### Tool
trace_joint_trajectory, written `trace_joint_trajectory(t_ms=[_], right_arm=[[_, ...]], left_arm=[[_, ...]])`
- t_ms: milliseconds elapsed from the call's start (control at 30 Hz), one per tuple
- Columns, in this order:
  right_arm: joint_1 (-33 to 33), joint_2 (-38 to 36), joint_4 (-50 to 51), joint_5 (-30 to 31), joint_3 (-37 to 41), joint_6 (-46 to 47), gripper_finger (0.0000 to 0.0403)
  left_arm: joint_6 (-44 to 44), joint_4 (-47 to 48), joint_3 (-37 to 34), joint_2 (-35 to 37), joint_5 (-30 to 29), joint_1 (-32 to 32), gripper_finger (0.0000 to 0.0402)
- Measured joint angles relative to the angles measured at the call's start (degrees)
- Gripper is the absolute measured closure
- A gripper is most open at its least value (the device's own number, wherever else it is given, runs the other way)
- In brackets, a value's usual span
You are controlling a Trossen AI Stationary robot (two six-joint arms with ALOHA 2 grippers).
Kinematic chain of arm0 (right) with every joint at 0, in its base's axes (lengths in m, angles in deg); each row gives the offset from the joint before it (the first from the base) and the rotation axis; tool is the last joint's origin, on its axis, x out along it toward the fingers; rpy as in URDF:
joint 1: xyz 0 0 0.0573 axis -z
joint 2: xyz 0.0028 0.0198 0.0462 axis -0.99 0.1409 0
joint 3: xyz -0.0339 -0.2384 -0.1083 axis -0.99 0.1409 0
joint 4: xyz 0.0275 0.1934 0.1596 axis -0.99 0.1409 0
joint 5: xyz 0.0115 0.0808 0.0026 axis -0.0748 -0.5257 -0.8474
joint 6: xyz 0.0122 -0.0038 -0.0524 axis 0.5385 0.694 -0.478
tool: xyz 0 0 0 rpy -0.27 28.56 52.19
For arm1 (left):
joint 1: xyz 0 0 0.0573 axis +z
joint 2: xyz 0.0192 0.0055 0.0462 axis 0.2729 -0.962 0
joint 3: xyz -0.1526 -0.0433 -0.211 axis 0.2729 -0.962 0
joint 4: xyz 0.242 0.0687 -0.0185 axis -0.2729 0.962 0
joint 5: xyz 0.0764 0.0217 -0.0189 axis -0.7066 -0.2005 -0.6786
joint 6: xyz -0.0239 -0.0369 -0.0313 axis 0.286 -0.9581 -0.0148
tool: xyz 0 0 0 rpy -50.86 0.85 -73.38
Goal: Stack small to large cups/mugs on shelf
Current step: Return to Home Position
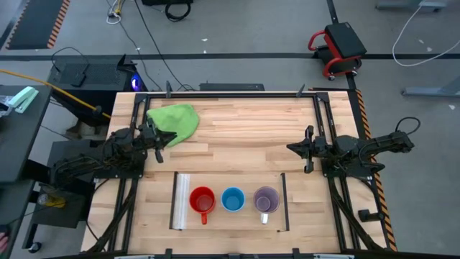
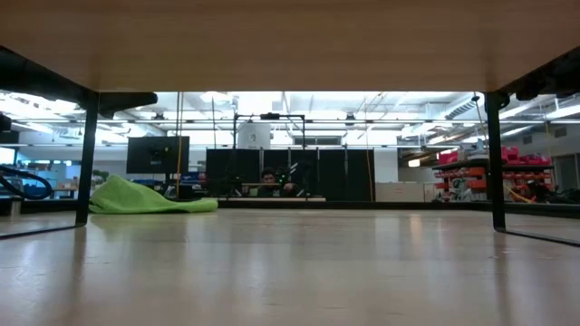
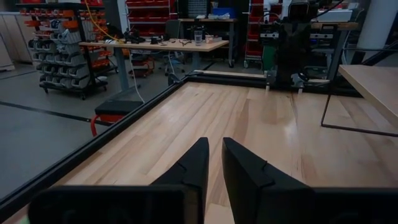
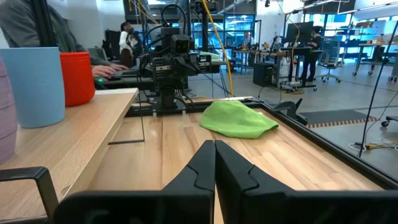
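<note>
Three small mugs stand in a row on the shelf, a light-wood panel raised on thin dark legs near the table's near edge: red mug, blue mug, purple mug. In the right wrist view the blue mug, the red mug and an edge of the purple mug show on the shelf. My left gripper waits at the table's left side, fingers nearly closed. My right gripper waits at the right side, shut. Neither touches anything.
A green cloth lies on the table's far left part, just beyond my left gripper; it also shows in the low view and right wrist view. Bare tabletop spans between the arms. People sit at desks beyond the table.
</note>
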Motion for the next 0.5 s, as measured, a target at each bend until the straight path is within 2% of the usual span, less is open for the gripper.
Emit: trace_joint_trajectory(t_ms=[500], right_arm=[[0.00,-0.01,0.00,0.00,0.00,0.00,0.0393]], left_arm=[[0.00,0.00,0.00,0.02,0.01,0.00,0.0349]])
